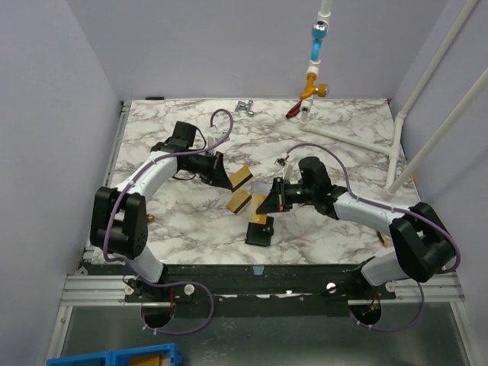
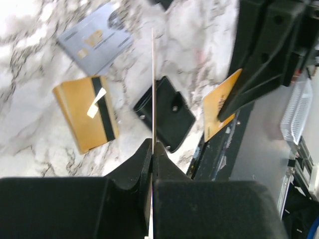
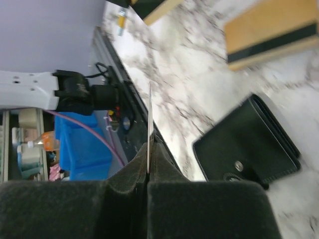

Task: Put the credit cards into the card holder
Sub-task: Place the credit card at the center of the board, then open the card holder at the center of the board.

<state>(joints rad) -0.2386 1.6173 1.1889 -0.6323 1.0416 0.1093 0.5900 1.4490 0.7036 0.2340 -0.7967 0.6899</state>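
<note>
Card holder (image 1: 258, 235) on marbled tabletop (image 1: 191, 221), lilac walls (image 1: 229, 46)

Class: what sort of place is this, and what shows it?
Probably a robot lab test cell: a left arm and right arm bolted to a marbled table, plain walls around it, white pipe frame.

You've got two arms w/ white tube links and chunky black joint housings: left arm (image 1: 156, 174) and right arm (image 1: 364, 207) look alike. A purple cable (image 1: 222, 111) runs along each, looping free nr the wrist. Left gripper (image 1: 229, 181) and right gripper (image 1: 264, 207) are matte black w/ wedge-shaped fingers (image 2: 129, 169).
</note>
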